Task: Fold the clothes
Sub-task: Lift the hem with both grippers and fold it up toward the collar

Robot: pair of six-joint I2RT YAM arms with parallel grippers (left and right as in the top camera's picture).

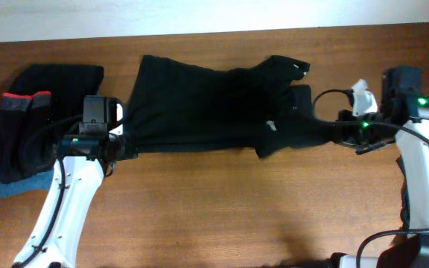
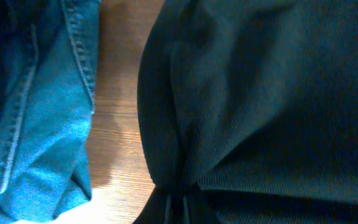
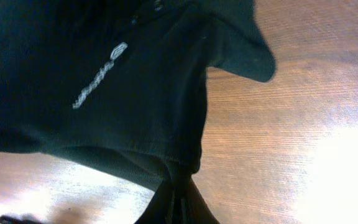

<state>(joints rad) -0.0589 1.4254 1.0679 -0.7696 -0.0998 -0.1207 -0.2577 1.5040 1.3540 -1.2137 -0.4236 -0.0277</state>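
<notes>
Right now the long black garment (image 1: 199, 104) lies stretched left to right across the far half of the table (image 1: 222, 216). At its left near corner the left gripper (image 1: 120, 146) pinches the cloth. At the right end the right gripper (image 1: 334, 132) does the same, jaws pressed together on fabric. The white lettering (image 3: 98, 76) faces up near the right end. A pile of other clothes (image 1: 43, 104) sits far left, over blue jeans (image 2: 42, 124). This looks like spreading flat before the first fold. The next move likely needs both ends lowered evenly, with the tension kept.
</notes>
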